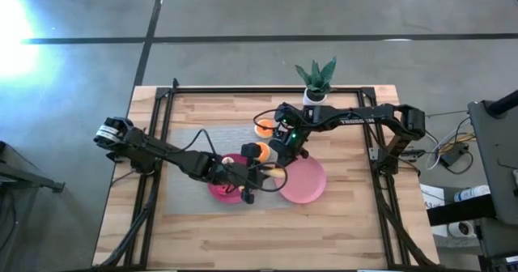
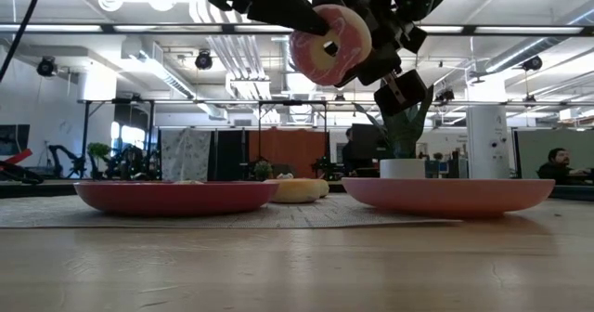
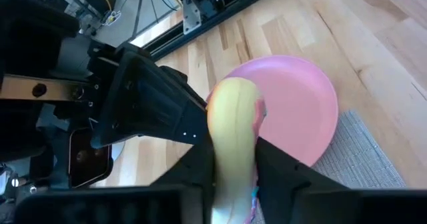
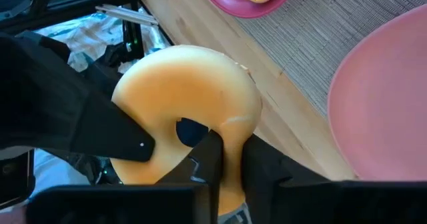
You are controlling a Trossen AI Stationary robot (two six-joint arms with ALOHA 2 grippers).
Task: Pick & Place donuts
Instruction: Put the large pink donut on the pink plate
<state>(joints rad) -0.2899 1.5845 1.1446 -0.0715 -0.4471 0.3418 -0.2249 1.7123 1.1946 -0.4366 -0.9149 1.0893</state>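
The low view shows one held donut well above the plates: the left gripper (image 3: 233, 177) clamps a yellow-edged donut (image 3: 233, 127), the right gripper (image 4: 223, 167) the same donut (image 4: 190, 121).

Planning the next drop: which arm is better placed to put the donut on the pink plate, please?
Neither clearly: the left tool holds a donut at the rim of the pink plate; the right tool is about as near, on the same donut.

Donut held high above two plates

A pink-iced donut (image 2: 329, 45) hangs clamped in a dark gripper (image 2: 316, 24) above the magenta plate (image 2: 174, 197) and pink plate (image 2: 448, 195); a yellowish donut (image 2: 295, 189) lies between them.
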